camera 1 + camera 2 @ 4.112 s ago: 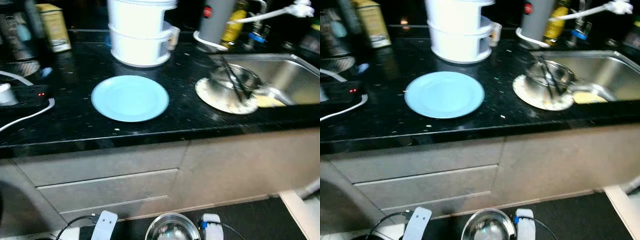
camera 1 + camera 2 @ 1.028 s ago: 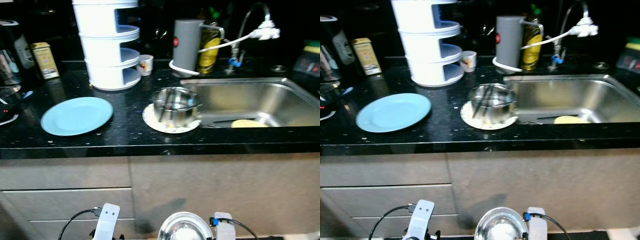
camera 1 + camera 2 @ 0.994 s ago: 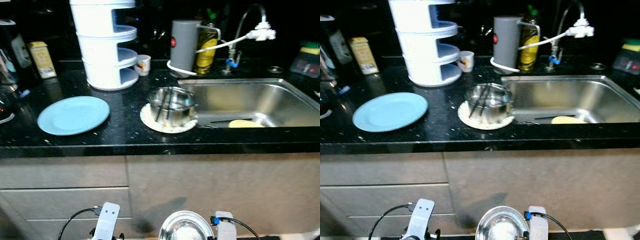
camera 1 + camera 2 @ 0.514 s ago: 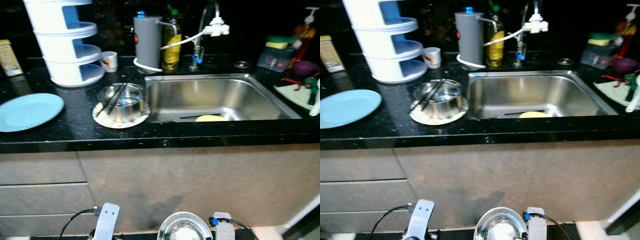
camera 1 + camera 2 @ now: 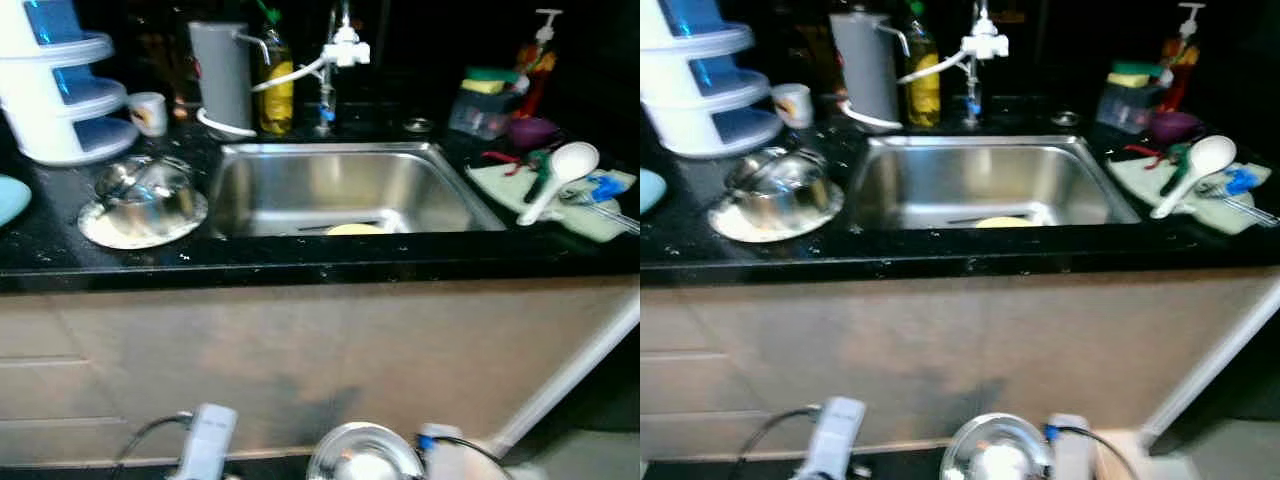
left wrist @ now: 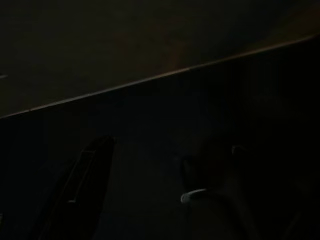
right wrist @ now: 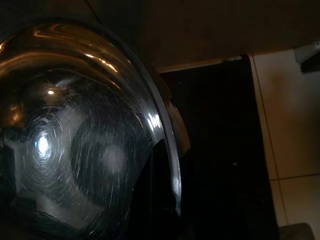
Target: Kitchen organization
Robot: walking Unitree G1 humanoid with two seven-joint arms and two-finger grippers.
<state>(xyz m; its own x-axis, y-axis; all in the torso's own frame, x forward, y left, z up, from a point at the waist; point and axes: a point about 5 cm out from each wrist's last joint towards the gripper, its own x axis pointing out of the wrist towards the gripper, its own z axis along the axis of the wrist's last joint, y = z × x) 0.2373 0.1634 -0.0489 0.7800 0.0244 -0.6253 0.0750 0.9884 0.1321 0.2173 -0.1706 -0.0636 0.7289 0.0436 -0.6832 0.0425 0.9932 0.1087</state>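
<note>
A shiny steel bowl [image 5: 364,458] hangs low in front of the cabinet fronts, and its curved wall [image 7: 75,135] looms close in the right wrist view. My right gripper [image 5: 418,458] is shut on its rim. The left arm [image 5: 205,440] hangs idle beside it, and its wrist view is very dark. On the black counter, another steel bowl [image 5: 148,188] sits on a white plate [image 5: 105,230] just left of the steel sink [image 5: 330,185]. A yellow sponge [image 5: 352,229] lies in the sink.
A white tiered rack [image 5: 60,100], a small cup [image 5: 150,112], a grey jug [image 5: 220,75], an oil bottle [image 5: 277,85] and the faucet [image 5: 340,48] line the back. A green mat [image 5: 560,200] with a white ladle [image 5: 555,172] lies right of the sink. A blue plate's edge [image 5: 6,198] is at far left.
The camera has swung to the right: the blue plate slid off to the left, the sink is now central, and the mat with the ladle came into view. The held bowl has moved right along the counter with me.
</note>
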